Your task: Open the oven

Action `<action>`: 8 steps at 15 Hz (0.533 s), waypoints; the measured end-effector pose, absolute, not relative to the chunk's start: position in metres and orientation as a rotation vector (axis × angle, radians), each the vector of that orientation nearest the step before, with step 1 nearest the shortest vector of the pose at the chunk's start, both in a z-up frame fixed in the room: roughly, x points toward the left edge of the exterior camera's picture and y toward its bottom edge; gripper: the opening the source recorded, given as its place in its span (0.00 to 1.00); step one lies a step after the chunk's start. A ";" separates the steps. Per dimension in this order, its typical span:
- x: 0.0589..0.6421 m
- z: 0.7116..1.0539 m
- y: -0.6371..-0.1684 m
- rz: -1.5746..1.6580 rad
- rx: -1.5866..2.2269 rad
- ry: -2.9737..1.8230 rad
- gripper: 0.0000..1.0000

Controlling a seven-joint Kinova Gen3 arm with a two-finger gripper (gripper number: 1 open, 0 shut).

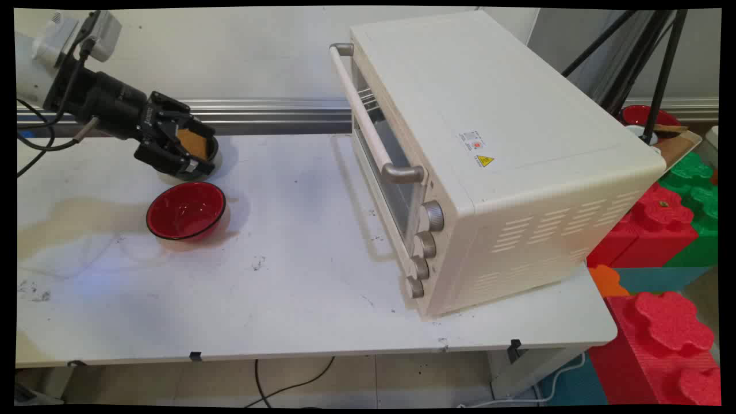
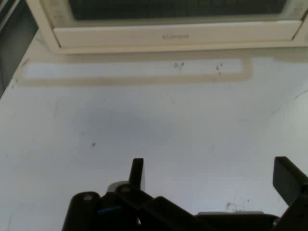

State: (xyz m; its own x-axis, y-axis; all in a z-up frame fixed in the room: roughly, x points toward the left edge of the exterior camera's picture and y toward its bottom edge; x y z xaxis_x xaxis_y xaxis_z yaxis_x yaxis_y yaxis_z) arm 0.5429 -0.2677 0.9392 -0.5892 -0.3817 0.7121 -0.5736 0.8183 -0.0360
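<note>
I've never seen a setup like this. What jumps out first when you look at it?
A big cream toaster oven fills the right half of the white table, its door shut and its handle and knobs turned toward the middle. At the far left the arm's black gripper hangs with fingers spread beside a small dark bowl with brown contents, just behind an empty red bowl. Bright red and green foam blocks are stacked off the table's right end.
</note>
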 end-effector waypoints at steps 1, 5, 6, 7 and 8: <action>0.542 0.940 -0.268 0.340 0.694 -2.267 1.00; 0.539 0.944 -0.271 0.340 0.684 -2.268 1.00; 0.538 0.946 -0.272 0.340 0.682 -2.267 1.00; 0.536 0.947 -0.273 0.340 0.681 -2.265 1.00; 0.535 0.949 -0.275 0.340 0.679 -2.261 1.00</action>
